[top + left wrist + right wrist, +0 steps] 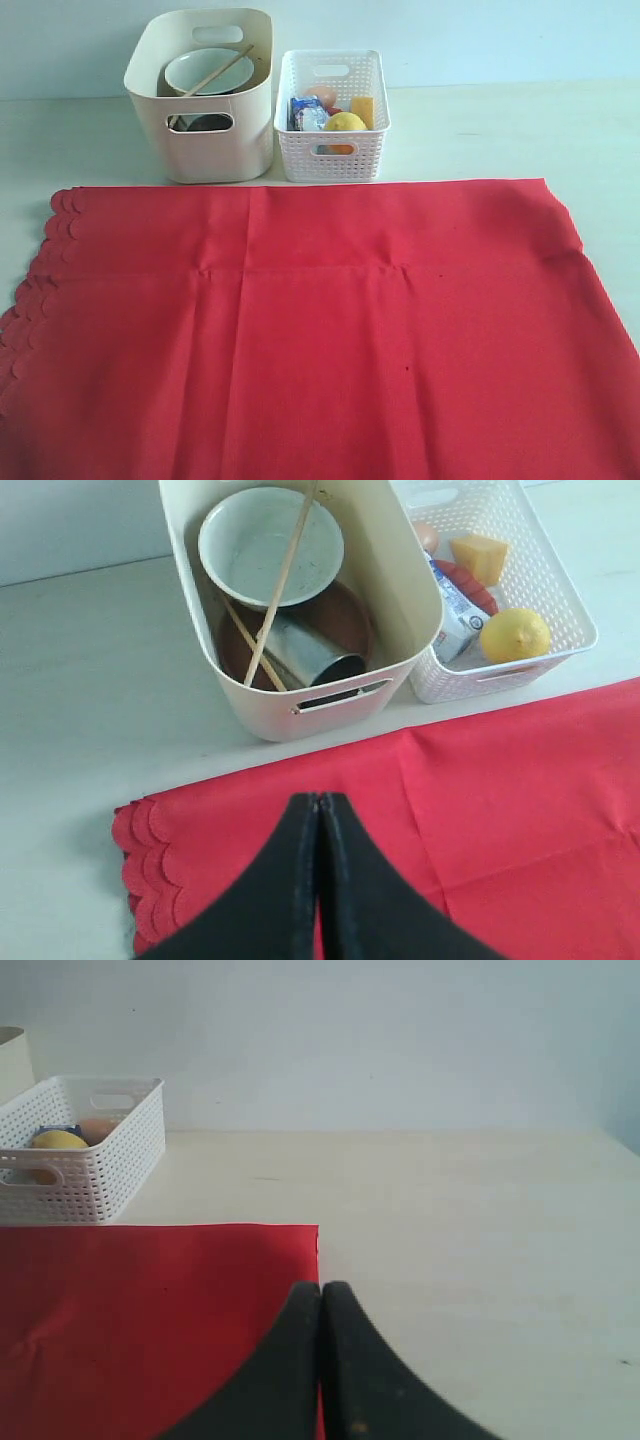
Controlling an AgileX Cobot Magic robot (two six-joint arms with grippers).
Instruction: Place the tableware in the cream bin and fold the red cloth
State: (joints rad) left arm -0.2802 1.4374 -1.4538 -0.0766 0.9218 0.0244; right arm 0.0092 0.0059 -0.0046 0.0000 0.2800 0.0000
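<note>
Exterior view: red cloth lies flat, far edge near cream bin.

Upper centre: cream bin and white basket side by side, narrow gap between.
Bin mouth: chopsticks slant across bowl.
Upper left, upper right: bare table.
Lower frame: red cloth lies flat, open above.

We saw the cream bin standing upright just beyond the far edge of the red cloth. It held the pale green bowl, crossed wooden chopsticks, the steel cup on its side, and the brown plate. The cloth lay flat and unfolded, with its scalloped edge at the left.
</note>
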